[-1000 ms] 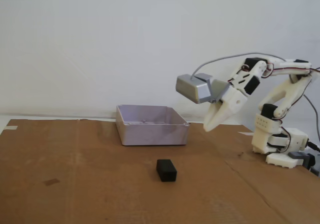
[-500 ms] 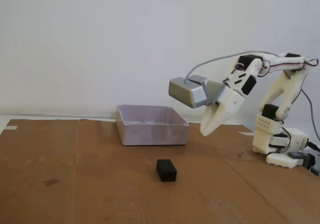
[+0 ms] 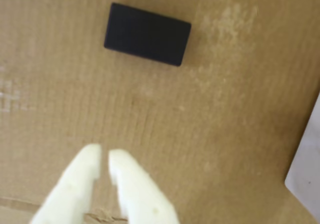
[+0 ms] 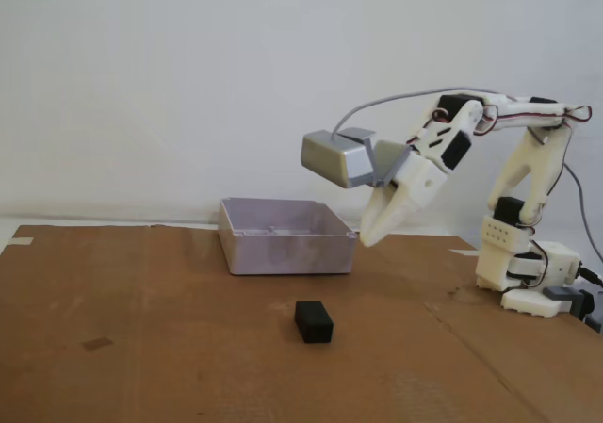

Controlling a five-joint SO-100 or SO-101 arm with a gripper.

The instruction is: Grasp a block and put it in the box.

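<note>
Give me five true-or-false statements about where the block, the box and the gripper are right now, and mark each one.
1. The block lies inside the box. False: it lies on the cardboard in front of the box, apart from it.
2. The gripper is in the air, touching neither block nor box in the fixed view. True.
3. The gripper holds the block. False: the wrist view shows its fingers empty and nearly together, with the block lying free ahead of them.
4. In the fixed view the block is to the left of and below the gripper tips. True.
5. The box is tipped on its side. False: it sits flat, open side up.
</note>
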